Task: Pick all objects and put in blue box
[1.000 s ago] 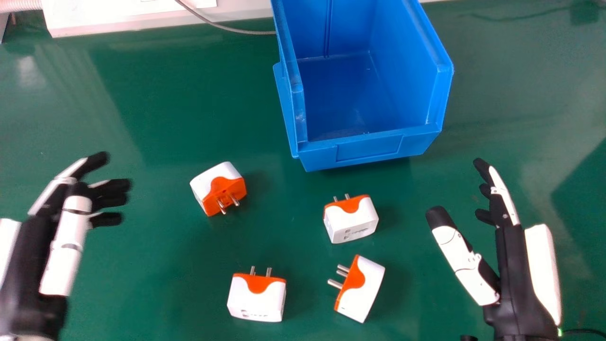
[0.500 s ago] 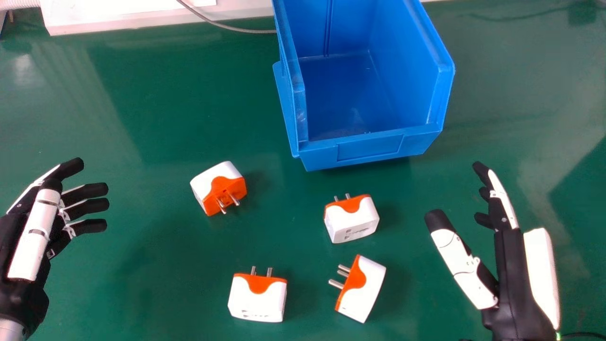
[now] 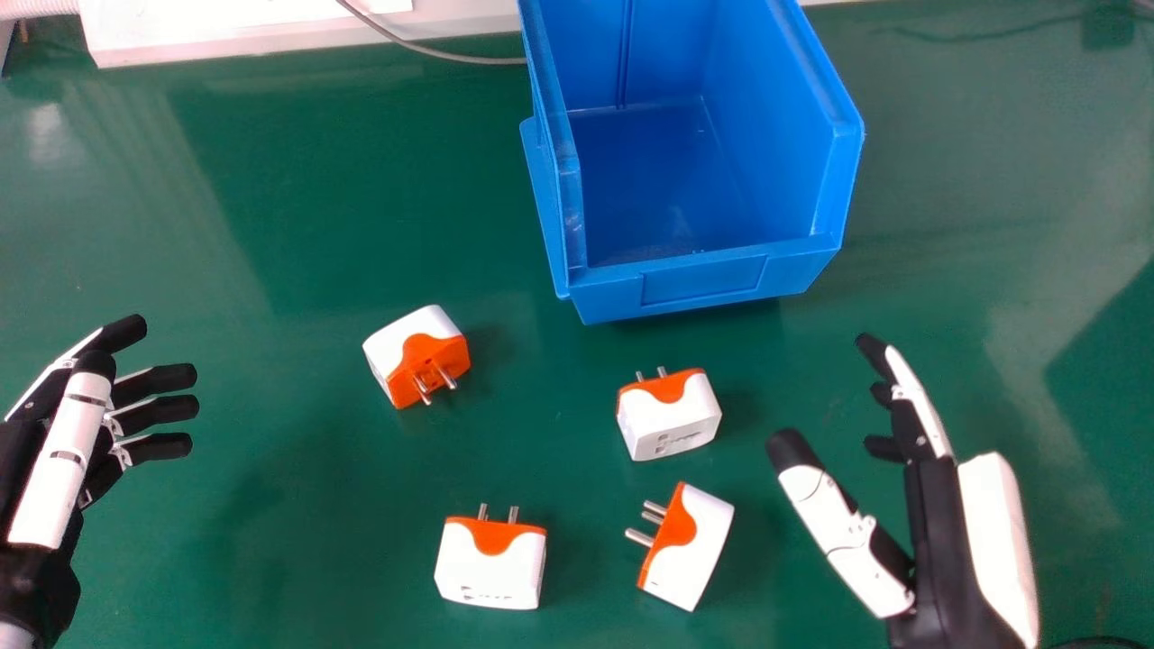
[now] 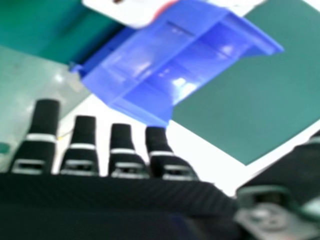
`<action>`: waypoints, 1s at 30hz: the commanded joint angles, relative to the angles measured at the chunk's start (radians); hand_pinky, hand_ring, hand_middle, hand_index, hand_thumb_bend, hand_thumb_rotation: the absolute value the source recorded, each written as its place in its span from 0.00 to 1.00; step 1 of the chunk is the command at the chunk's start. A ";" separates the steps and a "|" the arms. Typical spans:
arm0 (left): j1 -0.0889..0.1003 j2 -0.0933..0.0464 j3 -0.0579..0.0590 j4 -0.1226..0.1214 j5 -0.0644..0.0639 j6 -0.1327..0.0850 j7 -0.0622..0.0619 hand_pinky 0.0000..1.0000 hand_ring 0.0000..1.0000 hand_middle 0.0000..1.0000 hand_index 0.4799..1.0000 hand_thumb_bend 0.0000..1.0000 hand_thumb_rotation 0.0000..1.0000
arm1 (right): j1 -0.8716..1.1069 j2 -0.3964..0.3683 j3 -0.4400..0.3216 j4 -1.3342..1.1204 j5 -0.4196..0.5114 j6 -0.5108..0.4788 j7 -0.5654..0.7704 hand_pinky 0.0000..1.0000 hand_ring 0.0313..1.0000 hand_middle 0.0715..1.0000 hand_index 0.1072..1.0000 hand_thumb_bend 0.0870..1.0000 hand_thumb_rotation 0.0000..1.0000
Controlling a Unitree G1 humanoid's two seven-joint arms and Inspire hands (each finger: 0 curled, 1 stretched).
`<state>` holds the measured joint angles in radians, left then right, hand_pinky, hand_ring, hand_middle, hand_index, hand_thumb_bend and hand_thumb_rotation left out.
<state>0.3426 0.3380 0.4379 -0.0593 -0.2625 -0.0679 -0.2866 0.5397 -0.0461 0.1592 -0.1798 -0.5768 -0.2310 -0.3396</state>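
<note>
A glossy green counter [image 3: 270,225] is filling most of the head view, catching pale reflections. Along its far edge a white slab [image 3: 297,41] is lying, with a ribbed hose [image 3: 36,7] at the left corner and a grey cable [image 3: 415,43] running to behind the blue box [image 3: 703,281]. Four orange-and-white plug adapters are resting on the counter, outside the box: one [image 3: 406,361] to the left, one [image 3: 672,419] just in front of the box, and two nearer, left [image 3: 491,568] and right [image 3: 690,550], their metal pins showing.

Small dark print is marking the middle adapter and the near left one, too fine to make out. A raised panel is framing the box's front.

The box's far end is running out of the head view. The left hand [image 3: 56,460], at the left edge, is holding its fingers spread; the right hand [image 3: 843,532] is hanging right of the adapters, fingers extended, thumb apart. Both forearms are cut off.
</note>
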 commanded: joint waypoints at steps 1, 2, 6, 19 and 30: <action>0.008 0.007 0.010 -0.013 0.015 -0.042 -0.005 0.65 0.70 0.71 0.71 0.28 0.84 | 0.019 0.003 0.010 -0.051 -0.009 0.013 0.001 0.73 0.86 0.90 0.88 0.43 0.85; 0.010 0.006 0.011 -0.010 0.017 -0.050 -0.006 0.65 0.70 0.71 0.71 0.29 0.84 | 0.026 0.003 0.015 -0.057 -0.006 0.013 0.006 0.74 0.86 0.90 0.88 0.44 0.86; 0.022 0.003 0.014 -0.015 0.014 -0.059 -0.010 0.65 0.70 0.71 0.71 0.29 0.84 | 0.033 -0.014 0.037 -0.036 0.020 -0.036 0.011 0.77 0.86 0.90 0.88 0.49 0.87; 0.053 0.002 0.022 -0.053 0.030 -0.056 -0.005 0.65 0.70 0.72 0.72 0.29 0.83 | 0.072 -0.045 0.099 -0.036 -0.105 -0.036 -0.033 0.78 0.90 0.92 0.90 0.48 0.87; 0.067 0.008 0.031 -0.081 0.064 -0.027 0.016 0.63 0.70 0.72 0.73 0.28 0.83 | 0.118 -0.063 0.158 -0.084 -0.224 0.052 -0.022 0.83 0.93 0.96 0.92 0.56 0.86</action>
<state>0.4045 0.3319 0.4548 -0.1069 -0.2015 -0.0954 -0.2785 0.6503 -0.1032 0.3108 -0.2385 -0.7913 -0.1818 -0.3568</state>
